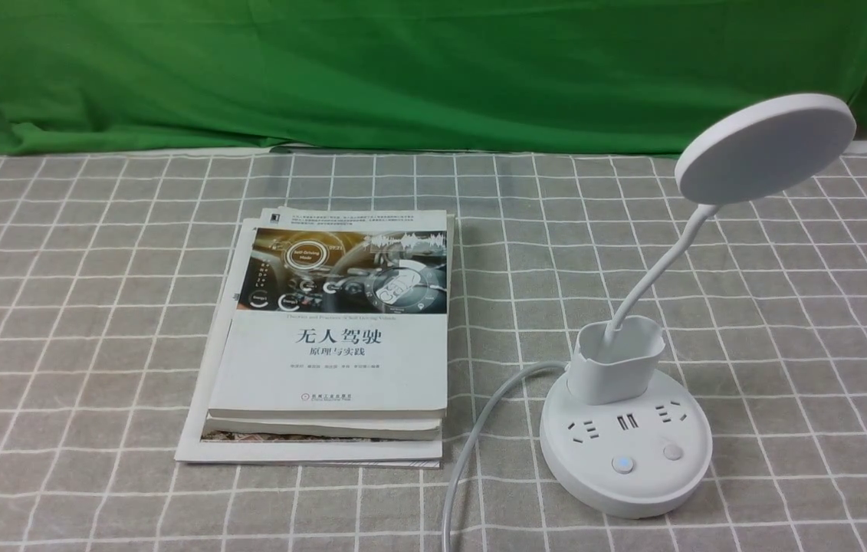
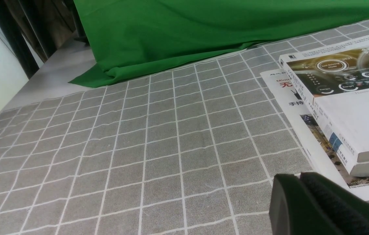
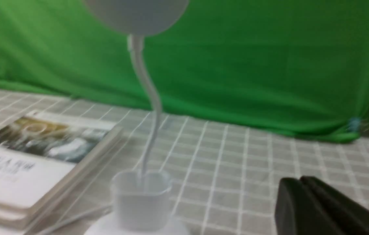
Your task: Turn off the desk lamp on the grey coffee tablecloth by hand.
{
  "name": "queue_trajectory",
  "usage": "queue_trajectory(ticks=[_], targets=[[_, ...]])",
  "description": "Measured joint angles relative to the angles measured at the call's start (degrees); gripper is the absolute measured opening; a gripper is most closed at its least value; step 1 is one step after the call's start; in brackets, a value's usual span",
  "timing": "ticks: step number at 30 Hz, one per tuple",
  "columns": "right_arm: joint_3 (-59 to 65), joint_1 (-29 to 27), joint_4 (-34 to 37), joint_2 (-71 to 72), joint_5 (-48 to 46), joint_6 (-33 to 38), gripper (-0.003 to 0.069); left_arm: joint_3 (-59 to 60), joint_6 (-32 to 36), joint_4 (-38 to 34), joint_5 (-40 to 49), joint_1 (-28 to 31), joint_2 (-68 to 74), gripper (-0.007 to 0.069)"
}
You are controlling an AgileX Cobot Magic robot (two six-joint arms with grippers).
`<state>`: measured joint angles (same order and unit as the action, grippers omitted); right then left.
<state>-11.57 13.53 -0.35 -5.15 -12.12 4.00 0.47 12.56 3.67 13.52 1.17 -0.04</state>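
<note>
The white desk lamp (image 1: 626, 429) stands at the front right of the grey coffee tablecloth (image 1: 80, 307). Its disc head (image 1: 764, 147) leans up to the right on a thin neck rising out of a pen cup (image 1: 615, 360). Two buttons sit on the round base; the left one (image 1: 622, 464) shows a faint blue dot. The right wrist view shows the lamp (image 3: 140, 195) blurred. My right gripper (image 3: 298, 180) is shut and empty, off to the lamp's side. Over bare cloth by the books, my left gripper (image 2: 298, 177) is shut and empty. Neither hand shows in the front view.
A stack of books (image 1: 333, 337) lies mid-table left of the lamp, also in the left wrist view as books (image 2: 344, 107). The lamp's white cable (image 1: 471, 445) runs from the base to the front edge. A green cloth backdrop (image 1: 402, 69) hangs behind.
</note>
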Motion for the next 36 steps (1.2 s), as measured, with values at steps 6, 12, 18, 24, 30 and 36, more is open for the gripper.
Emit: queue_trajectory(ticks=[6,12,18,24,30,36], targets=[[5.7,-6.0,-0.4,5.0,5.1,0.0,0.0039,0.0,0.0,0.0,0.0,0.0,0.0,0.0020],[11.8,-9.4,-0.4,5.1,2.7,0.0,0.0039,0.0,0.0,0.0,0.1,0.0,0.0,0.0020],[12.1,-9.8,-0.4,5.1,0.0,0.0,0.0039,0.0,0.0,0.0,0.0,0.0,0.0,0.0020],[12.1,-9.9,-0.4,5.1,0.0,0.0,0.0042,0.0,0.0,0.0,0.0,0.0,0.0,0.0020],[12.1,-9.9,-0.4,5.1,-0.1,0.0,0.0042,0.0,0.0,0.0,0.0,0.0,0.0,0.0020],[12.1,-9.9,-0.4,5.1,-0.2,0.0,0.0042,0.0,0.0,0.0,0.0,0.0,0.0,0.0020]])
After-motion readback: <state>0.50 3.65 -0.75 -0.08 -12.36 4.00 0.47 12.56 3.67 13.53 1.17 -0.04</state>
